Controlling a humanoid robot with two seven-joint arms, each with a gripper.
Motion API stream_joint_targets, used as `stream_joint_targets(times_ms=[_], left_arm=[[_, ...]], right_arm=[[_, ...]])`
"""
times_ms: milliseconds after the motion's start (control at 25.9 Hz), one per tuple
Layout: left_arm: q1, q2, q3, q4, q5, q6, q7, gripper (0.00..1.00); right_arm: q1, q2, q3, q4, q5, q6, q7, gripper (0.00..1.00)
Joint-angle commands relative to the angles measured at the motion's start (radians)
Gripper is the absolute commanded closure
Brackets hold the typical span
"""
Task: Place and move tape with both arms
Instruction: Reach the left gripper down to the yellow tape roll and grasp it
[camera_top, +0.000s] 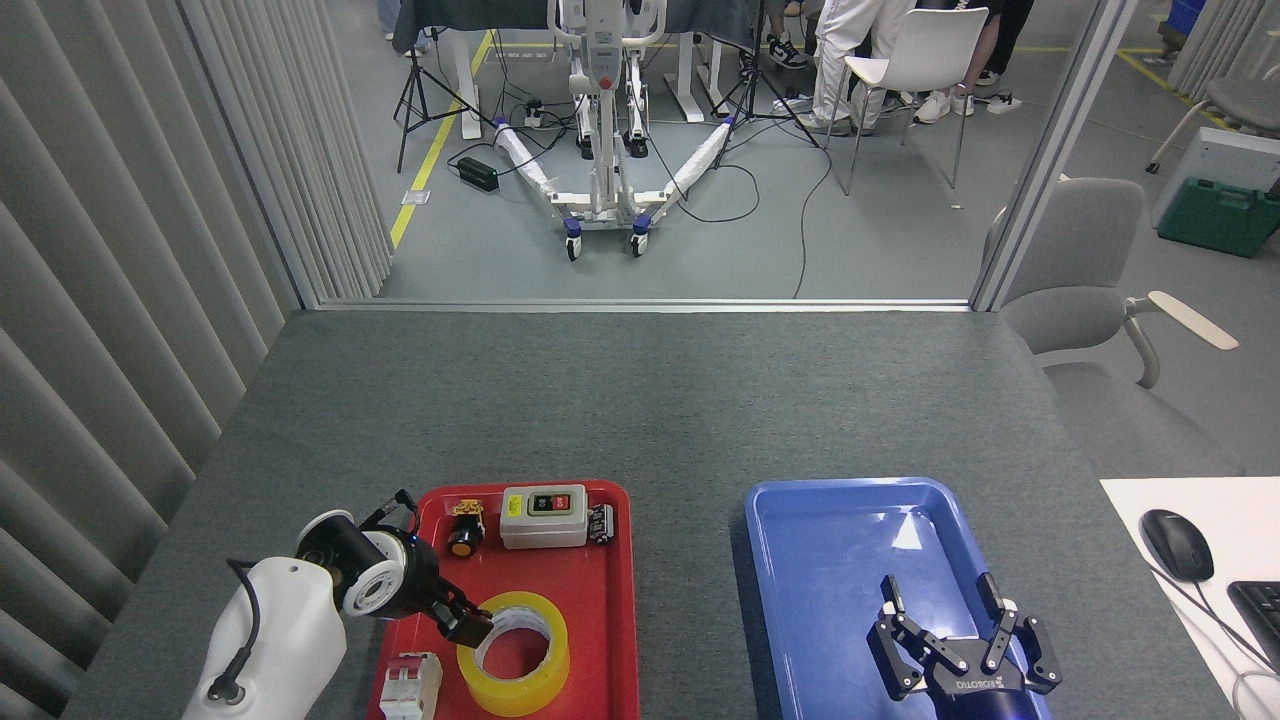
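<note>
Here, starting at your left, the left arm reaches in over the edge of the red tray (618, 600), and the left gripper (468, 627) sits right at the back-left rim of the tape (513, 640). It is seen small and dark from this angle, so you cannot tell whether its fingers are spread or closed on the roll; they look to be at or touching the rim, perhaps one finger dipping into the core, but that is not certain.

The tape lies flat in the front half of the red tray, its hole facing up. Just beside it, at the tray's front-left corner, lies a white circuit breaker (411, 685). Toward the tray's back edge you have a small push button (463, 530), a grey switch box (543, 517) and a small dark part (600, 523) next to it.

Moving right, the blue tray (800, 560) holds nothing but the right gripper (940, 598), which hovers over its front part with fingers spread wide and nothing in them.

As for progress, you should judge the task barely begun: the tape is not yet lifted, and the pick-up, the hand-over or set-down, and the move to the other side all remain.

On writing: the right gripper carries white lettering, upside down from here, too small for you to read surely. The switch box shows a green and a red button; any label on it is illegible.
</note>
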Motion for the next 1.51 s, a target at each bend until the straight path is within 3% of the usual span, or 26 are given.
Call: stream_joint_targets(times_ms=[0,154,811,965,1004,1042,1081,1120,1236,1351,1467], left_arm=[[-0.015,0.001,-0.025,0.033,-0.003,-0.044,-0.032,0.00],[-0.057,-0.002,-0.029,0.089,-0.003,-0.125,-0.055,0.00],[-0.097,-0.050,-0.032,0.165,-0.005,-0.159,-0.055,0.02],[-0.100,-0.064,-0.031,0.239,-0.005,-0.144,-0.055,0.24],[-0.101,-0.067,-0.031,0.256,-0.005,-0.136,-0.055,0.34],[-0.106,-0.076,-0.031,0.271,-0.003,-0.130,-0.058,0.47],[-0.110,-0.080,-0.031,0.283,0.000,-0.136,-0.063,0.67],[-0.112,-0.080,-0.031,0.285,0.002,-0.152,-0.065,1.00],[-0.120,-0.082,-0.015,0.263,0.006,-0.276,-0.063,1.00],[-0.156,-0.085,0.063,0.210,0.080,-0.276,-0.055,1.00],[-0.158,-0.128,0.156,0.190,0.216,-0.276,-0.054,1.00]], right_arm=[[-0.001,0.001,-0.001,0.000,0.004,0.000,0.000,0.00],[0.001,0.000,-0.001,0.000,0.004,-0.001,0.000,0.00],[0.001,0.000,0.001,0.000,0.007,-0.003,0.000,0.00],[0.001,0.000,0.001,0.000,0.005,-0.001,0.000,0.00],[0.001,0.000,0.001,0.002,0.005,-0.001,0.000,0.00],[0.001,0.000,0.001,0.002,0.007,-0.003,0.000,0.00],[0.001,-0.002,0.001,0.002,0.005,-0.003,0.000,0.00],[0.001,-0.003,0.001,0.002,0.005,-0.003,0.000,0.00],[0.001,-0.003,0.001,0.002,0.005,-0.001,0.000,0.00],[0.001,-0.003,0.001,0.003,0.005,-0.003,0.000,0.00],[-0.001,-0.003,0.001,0.005,0.005,-0.003,0.000,0.00]])
